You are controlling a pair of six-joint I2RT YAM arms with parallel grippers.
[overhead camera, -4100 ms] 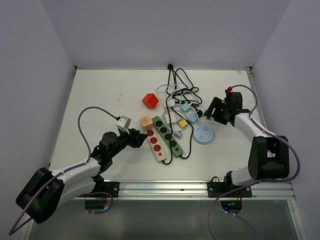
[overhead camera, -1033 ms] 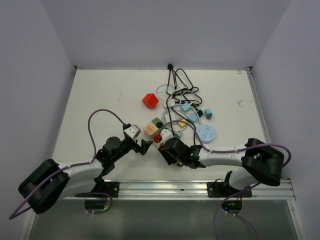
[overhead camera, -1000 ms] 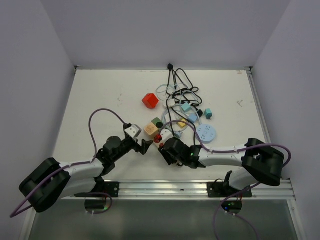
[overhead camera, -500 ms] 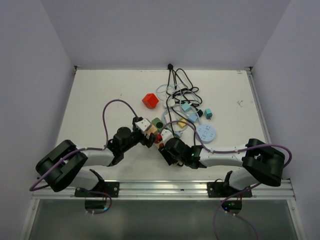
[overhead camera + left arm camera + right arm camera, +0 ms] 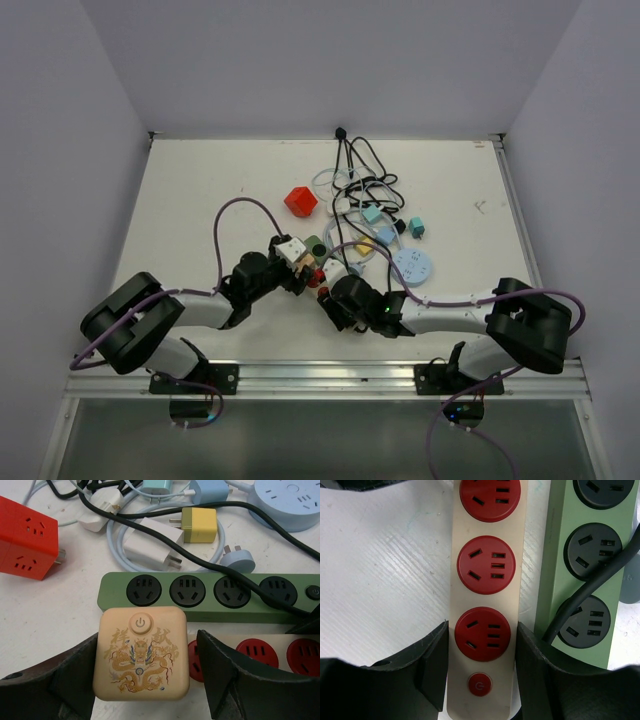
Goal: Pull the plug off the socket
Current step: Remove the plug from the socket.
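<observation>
Your right gripper (image 5: 482,647) is clamped on the cream red-socket power strip (image 5: 487,575). Your left gripper (image 5: 147,645) straddles the dragon cube plug (image 5: 141,660), unclenched, with a gap on one side.

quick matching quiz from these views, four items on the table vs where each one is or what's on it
Items
1. dragon-print cube
2. red-socket strip
3. green strip
4. red cube

Places or states
a. a black cable lies across it
b. between the fingers of the left gripper
c. between the fingers of the right gripper
d. stands apart from both strips, no gripper at it

Pairs: 1-b, 2-c, 3-a, 4-d
</observation>
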